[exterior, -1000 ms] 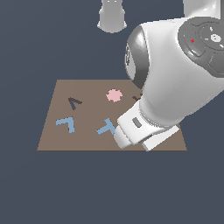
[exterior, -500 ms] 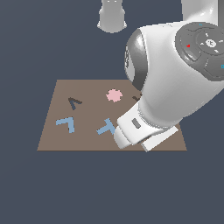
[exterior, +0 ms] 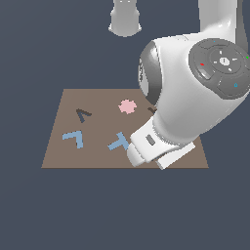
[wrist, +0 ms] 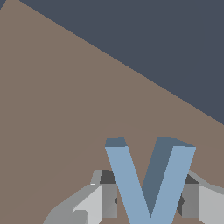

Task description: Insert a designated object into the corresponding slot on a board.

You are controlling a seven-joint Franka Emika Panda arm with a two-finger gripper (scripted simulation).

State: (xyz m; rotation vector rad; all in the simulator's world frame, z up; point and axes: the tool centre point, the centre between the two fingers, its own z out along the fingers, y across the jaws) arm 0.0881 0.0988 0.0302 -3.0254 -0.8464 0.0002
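Note:
In the wrist view the designated object (wrist: 127,179), a light-blue V-shaped piece, stands between my gripper (wrist: 150,197) fingers (wrist: 109,199), which press on its two arms; the gripper is shut on it just above the brown board (wrist: 57,109). In the exterior view my arm (exterior: 195,97) hides the piece and the fingers, near the board's (exterior: 58,151) front edge on the exterior view's right. The slot (exterior: 83,115), a small dark V-shaped recess, lies at the board's far left in the exterior view.
A blue T-shaped piece (exterior: 118,142) and a blue L-shaped piece (exterior: 73,138) lie on the board near its front. A pink round spot (exterior: 127,106) sits at the back middle. Another dark recess (exterior: 152,110) peeks out beside the arm.
The arm's wrist has turned slightly; the hand stays over the same spot on the board. The blue T and L pieces have not moved.

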